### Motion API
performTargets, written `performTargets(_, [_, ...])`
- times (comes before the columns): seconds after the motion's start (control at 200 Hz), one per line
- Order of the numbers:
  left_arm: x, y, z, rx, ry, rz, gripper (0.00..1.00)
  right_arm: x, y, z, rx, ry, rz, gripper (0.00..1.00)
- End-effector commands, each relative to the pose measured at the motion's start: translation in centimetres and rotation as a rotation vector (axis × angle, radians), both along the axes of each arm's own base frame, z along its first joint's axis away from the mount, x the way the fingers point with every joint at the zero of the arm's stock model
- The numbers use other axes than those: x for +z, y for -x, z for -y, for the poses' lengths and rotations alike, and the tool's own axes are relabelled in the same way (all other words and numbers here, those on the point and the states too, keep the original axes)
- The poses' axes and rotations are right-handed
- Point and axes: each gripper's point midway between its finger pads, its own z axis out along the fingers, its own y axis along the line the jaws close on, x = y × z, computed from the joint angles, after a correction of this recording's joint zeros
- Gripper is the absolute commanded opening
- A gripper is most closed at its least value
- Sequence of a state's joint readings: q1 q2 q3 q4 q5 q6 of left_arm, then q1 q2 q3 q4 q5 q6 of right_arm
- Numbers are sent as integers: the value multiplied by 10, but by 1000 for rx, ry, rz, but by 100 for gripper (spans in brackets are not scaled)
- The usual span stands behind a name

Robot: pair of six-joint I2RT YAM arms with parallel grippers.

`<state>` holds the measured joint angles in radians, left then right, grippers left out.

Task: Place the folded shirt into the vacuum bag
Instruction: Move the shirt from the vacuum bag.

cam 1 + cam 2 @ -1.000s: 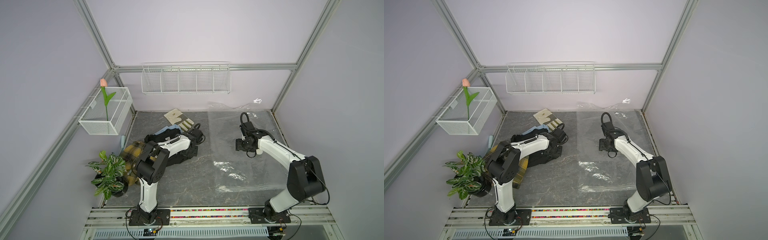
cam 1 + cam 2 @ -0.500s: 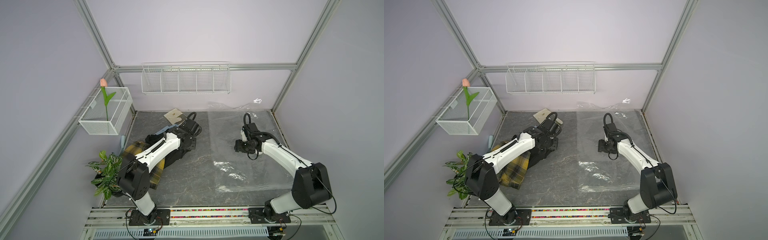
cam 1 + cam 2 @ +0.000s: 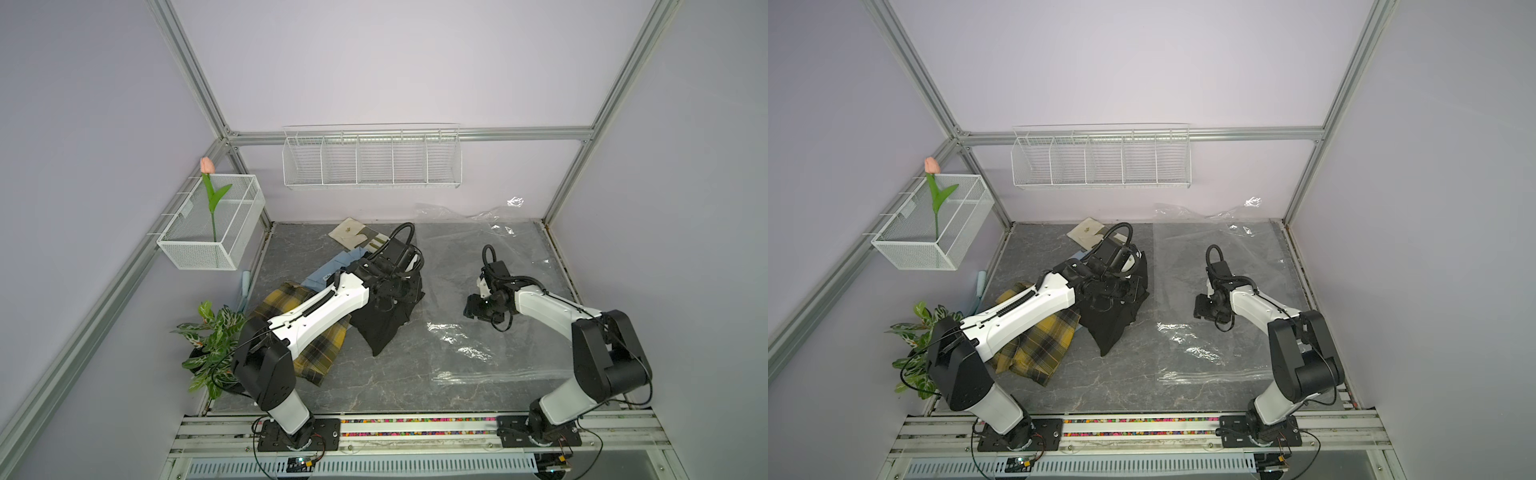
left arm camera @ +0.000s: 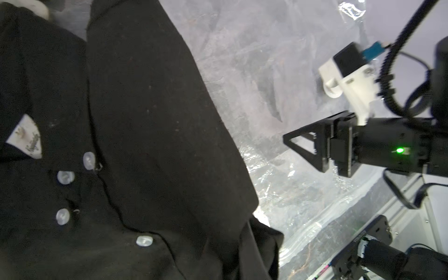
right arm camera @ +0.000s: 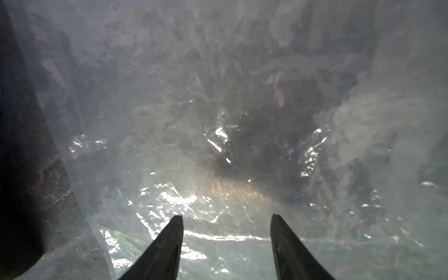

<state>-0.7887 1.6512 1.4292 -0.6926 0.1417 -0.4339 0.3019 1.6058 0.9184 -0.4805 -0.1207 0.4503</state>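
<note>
Your grey marbled tabletop (image 3: 365, 386) sits within lilac walls (image 3: 374, 62). The vacuum bag (image 3: 490, 357) lies flat across its right half. Your left pincer (image 3: 395, 291) is clamped on the black shirt (image 3: 384, 328) at frame centre. Your right pincer (image 5: 226, 217) gapes empty over the bag.

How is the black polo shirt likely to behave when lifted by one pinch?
Probably floppy: the black polo shirt droops to a point below the pinch. Its fold may slip open, since one flap hangs loose beside the buttons.
</note>
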Motion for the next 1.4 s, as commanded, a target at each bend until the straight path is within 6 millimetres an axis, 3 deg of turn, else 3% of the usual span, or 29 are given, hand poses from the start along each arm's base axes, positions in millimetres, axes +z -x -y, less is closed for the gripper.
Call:
performTargets(0.0, [24, -5, 37, -57, 144, 22, 0, -10, 0, -10, -25, -64, -15, 60])
performTargets(0.145, [26, 11, 68, -142, 173, 13, 0, -38, 12, -12, -46, -82, -85, 60])
performTargets(0.37, [-21, 36, 107, -188, 206, -101, 0, -52, 12, -15, -42, -97, -118, 59])
performTargets(0.515, [-43, 40, 116, -190, 198, -148, 0, -47, 7, -15, -41, -105, -108, 59])
performTargets(0.585, [-40, 40, 117, -197, 194, -147, 2, -44, 6, -16, -36, -107, -102, 59])
performTargets(0.74, [-22, 40, 111, -210, 170, -118, 20, -40, 6, -14, -36, -105, -102, 60])
performTargets(0.815, [-10, 36, 100, -205, 136, -66, 35, -39, 7, -13, -37, -104, -104, 60])
performTargets(0.855, [-5, 34, 92, -198, 104, -28, 43, -28, -4, -16, -34, -113, -73, 60])
performTargets(0.965, [11, 19, 59, -133, -19, 97, 54, -19, -6, -17, -28, -120, -57, 61])
performTargets(1.055, [21, 3, 25, -13, -131, 191, 77, -13, -6, -18, -14, -121, -45, 62])
performTargets(1.085, [26, -2, 14, 28, -160, 223, 80, -10, -5, -19, -1, -118, -35, 63])
performTargets(1.145, [31, -12, -6, 115, -208, 280, 100, -4, -5, -18, 21, -94, -4, 65])
performTargets(1.325, [50, -28, -61, 379, -263, 407, 100, 10, 7, -28, 47, -133, -3, 68])
performTargets(1.395, [48, -28, -67, 385, -229, 399, 100, 18, 15, -40, 60, -186, -27, 69])
